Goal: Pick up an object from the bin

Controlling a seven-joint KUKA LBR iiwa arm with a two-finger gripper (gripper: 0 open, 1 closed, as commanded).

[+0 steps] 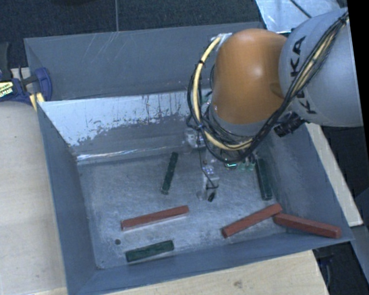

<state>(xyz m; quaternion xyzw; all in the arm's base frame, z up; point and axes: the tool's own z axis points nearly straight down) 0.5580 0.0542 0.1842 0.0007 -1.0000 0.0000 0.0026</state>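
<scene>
Near bin centre, gripper low, grip state unreadable; dark green stick part-hidden by arm.

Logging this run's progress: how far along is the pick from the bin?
Done: the gripper is inside the bin, between a tilted dark green stick and an upright dark green stick by the right wall. In hand: nothing visibly held. Left: grasping and lifting a stick; five, green and red-brown, lie on the floor, and one red-brown rests on the sloping wall.
</scene>
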